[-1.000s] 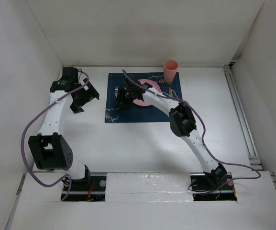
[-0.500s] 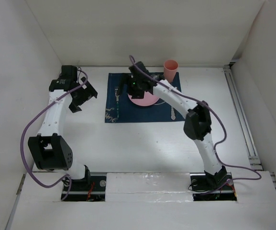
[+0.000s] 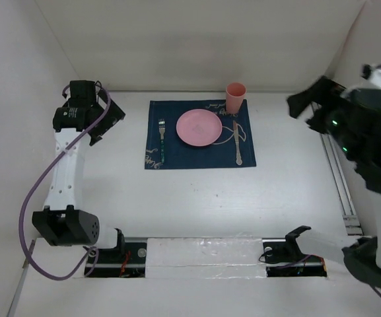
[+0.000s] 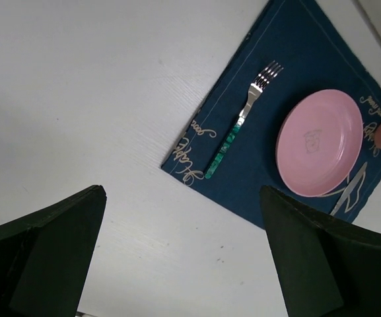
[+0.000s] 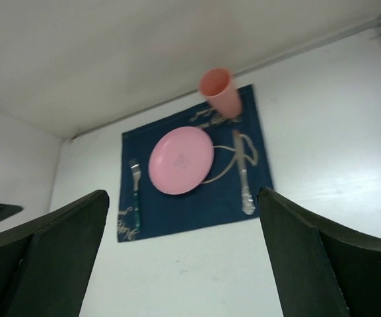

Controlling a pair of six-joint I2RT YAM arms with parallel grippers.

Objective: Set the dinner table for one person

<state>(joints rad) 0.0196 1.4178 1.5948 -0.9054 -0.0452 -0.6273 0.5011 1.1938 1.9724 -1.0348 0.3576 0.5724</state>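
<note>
Matte white counter (image 3: 197,198), flat and broad, with upright white panels on three edges.
Its navy placemat (image 3: 207,157) lies toward 12 o'clock, with a pink plate (image 3: 199,127), the fork (image 3: 162,140) at 9 and the knife (image 3: 237,142) at 3. The left gripper (image 4: 182,191) at 10 o'clock and the right gripper (image 5: 183,193) at 2 gape empty.

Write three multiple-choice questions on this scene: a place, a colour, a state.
1. The fork lies A) left of the plate B) right of it C) on it.
2. The fork's handle is A) red B) green C) black.
3. The cup A) lies on its side B) stands upright C) is upside down.
Answers: 1 A, the top view shows it left of the plate; 2 B, green in the left wrist view; 3 B, its mouth faces up.
</note>
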